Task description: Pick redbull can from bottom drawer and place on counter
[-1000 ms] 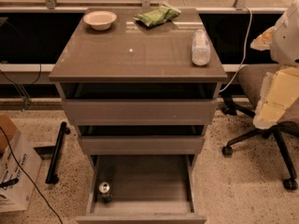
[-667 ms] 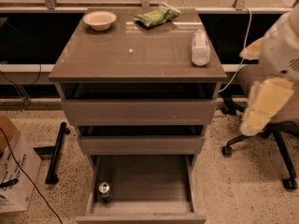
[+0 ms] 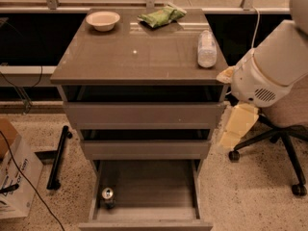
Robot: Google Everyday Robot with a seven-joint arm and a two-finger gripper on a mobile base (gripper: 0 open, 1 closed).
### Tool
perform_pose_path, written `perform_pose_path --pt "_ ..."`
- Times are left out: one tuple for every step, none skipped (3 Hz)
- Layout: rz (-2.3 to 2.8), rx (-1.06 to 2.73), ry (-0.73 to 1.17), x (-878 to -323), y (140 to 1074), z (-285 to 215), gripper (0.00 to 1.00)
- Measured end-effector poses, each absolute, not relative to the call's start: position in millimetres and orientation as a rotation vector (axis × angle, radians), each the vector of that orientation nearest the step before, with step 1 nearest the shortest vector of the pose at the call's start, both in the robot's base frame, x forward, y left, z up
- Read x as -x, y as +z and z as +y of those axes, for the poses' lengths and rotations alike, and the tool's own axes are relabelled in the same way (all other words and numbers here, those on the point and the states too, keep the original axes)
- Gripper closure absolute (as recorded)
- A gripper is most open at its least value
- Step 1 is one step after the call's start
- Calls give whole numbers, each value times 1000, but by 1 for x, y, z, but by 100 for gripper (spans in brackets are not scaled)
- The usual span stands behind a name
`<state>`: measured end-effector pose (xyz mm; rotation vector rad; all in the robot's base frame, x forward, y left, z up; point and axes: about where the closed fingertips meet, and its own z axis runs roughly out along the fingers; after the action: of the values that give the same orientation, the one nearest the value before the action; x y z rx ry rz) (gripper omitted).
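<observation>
The redbull can (image 3: 107, 195) stands upright in the front left corner of the bottom drawer (image 3: 149, 186), which is pulled out open. Its silver top with the pull tab faces up. The counter (image 3: 134, 52) is the glossy grey-brown top of the cabinet. My white arm (image 3: 269, 66) comes in from the right. My cream-coloured gripper (image 3: 237, 127) hangs below it, beside the cabinet's right edge at the height of the middle drawer, well above and to the right of the can.
On the counter are a pale bowl (image 3: 102, 19) at the back left, a green bag (image 3: 162, 16) at the back and a clear plastic bottle (image 3: 207, 48) lying near the right edge. An office chair (image 3: 288, 129) stands at the right. A cardboard box (image 3: 14, 182) and a black bar (image 3: 58, 155) are on the floor at the left.
My arm has swung left toward the cabinet's right side, bringing the gripper closer to the drawers. The can, drawer and counter items have not moved.
</observation>
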<state>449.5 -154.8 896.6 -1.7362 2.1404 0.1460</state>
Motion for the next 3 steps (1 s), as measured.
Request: perform_pose_path --pt "2069 1691 249 -467 861 -130 0" --pt "2050 1639 303 -486 818 -114 0" --pt "2045 1578 381 -503 753 -95 0"
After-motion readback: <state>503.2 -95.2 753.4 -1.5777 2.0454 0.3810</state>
